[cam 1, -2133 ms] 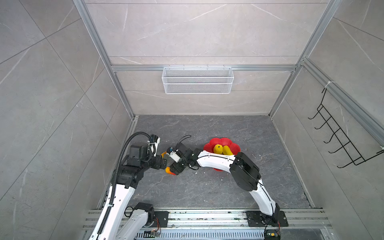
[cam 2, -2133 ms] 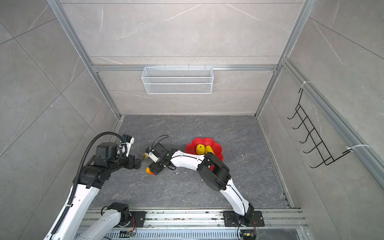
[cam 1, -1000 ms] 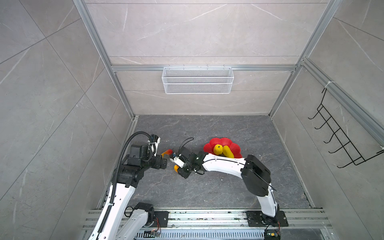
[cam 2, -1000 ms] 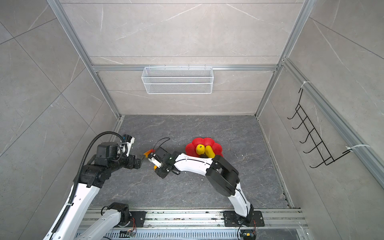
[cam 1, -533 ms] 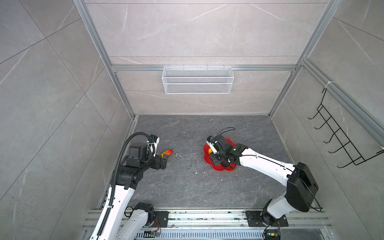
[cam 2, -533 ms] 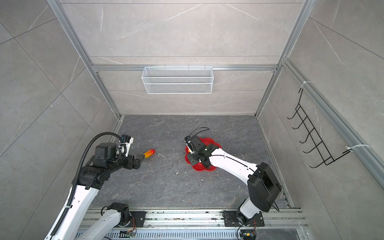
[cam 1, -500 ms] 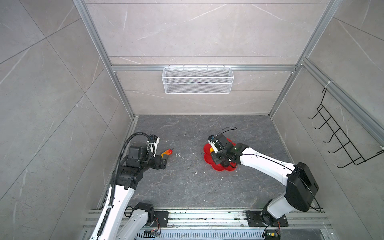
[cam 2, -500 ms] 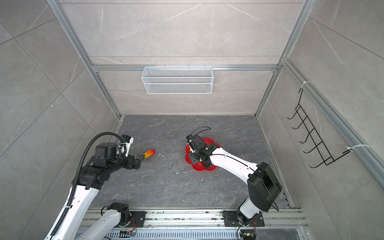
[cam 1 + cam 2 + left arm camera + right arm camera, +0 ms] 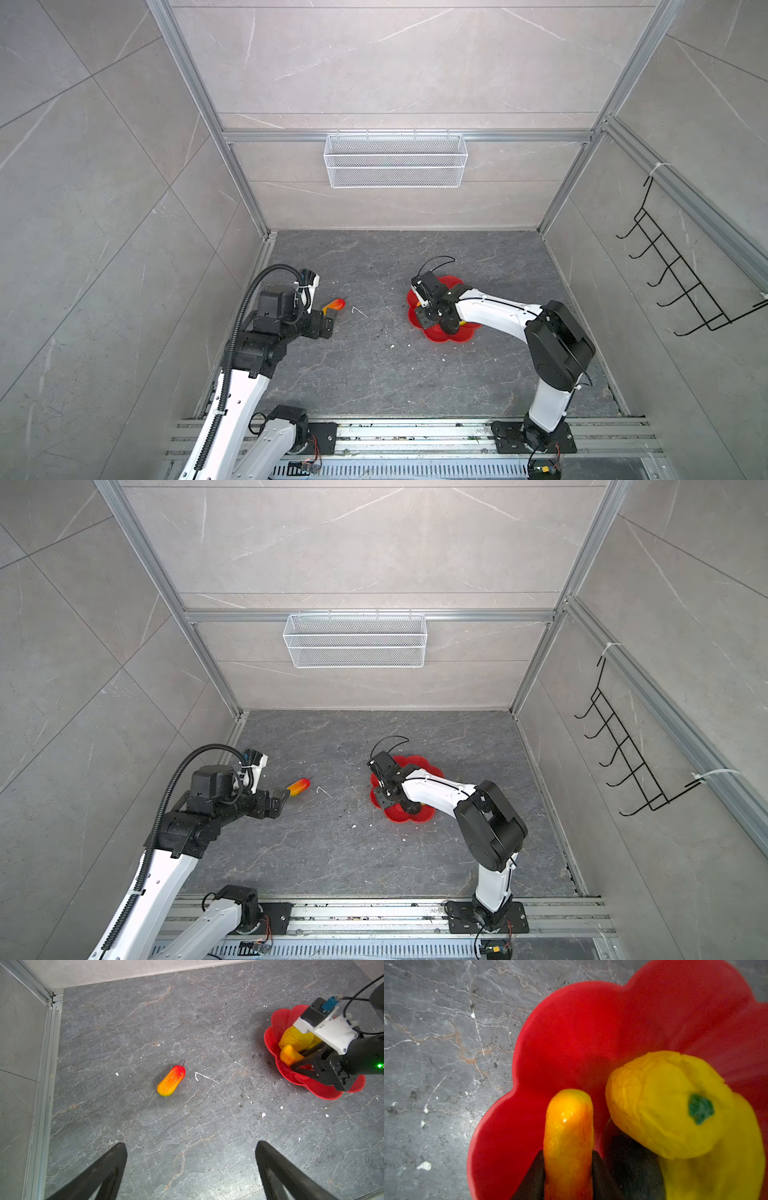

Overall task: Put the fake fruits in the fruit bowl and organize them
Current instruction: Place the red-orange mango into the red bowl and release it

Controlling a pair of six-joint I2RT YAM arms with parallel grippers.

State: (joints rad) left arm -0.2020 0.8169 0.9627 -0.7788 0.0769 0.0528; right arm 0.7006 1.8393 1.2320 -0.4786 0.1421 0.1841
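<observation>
The red petalled fruit bowl (image 9: 436, 336) (image 9: 397, 812) sits right of the floor's middle. My right gripper (image 9: 568, 1167) reaches down into it, shut on an orange-yellow oblong fruit (image 9: 568, 1122) (image 9: 287, 1055). In the bowl (image 9: 571, 1032) beside it lie a round yellow fruit (image 9: 664, 1105), a long yellow one (image 9: 726, 1167) and a dark oval (image 9: 633, 1163), which is partly hidden. A second red-orange oblong fruit (image 9: 334, 305) (image 9: 299, 786) (image 9: 171, 1080) lies on the floor to the left. My left gripper (image 9: 190, 1153) hovers open just short of it, holding nothing.
A white wire-mesh basket (image 9: 395, 160) hangs on the back wall and a black hook rack (image 9: 681, 291) on the right wall. An aluminium rail (image 9: 41, 1084) runs along the left wall near the loose fruit. White specks dot the grey stone floor (image 9: 374, 365).
My right arm has swung from beside the left gripper over to the bowl, carrying the orange-yellow fruit with it. The left arm and the fruit on the floor have stayed put.
</observation>
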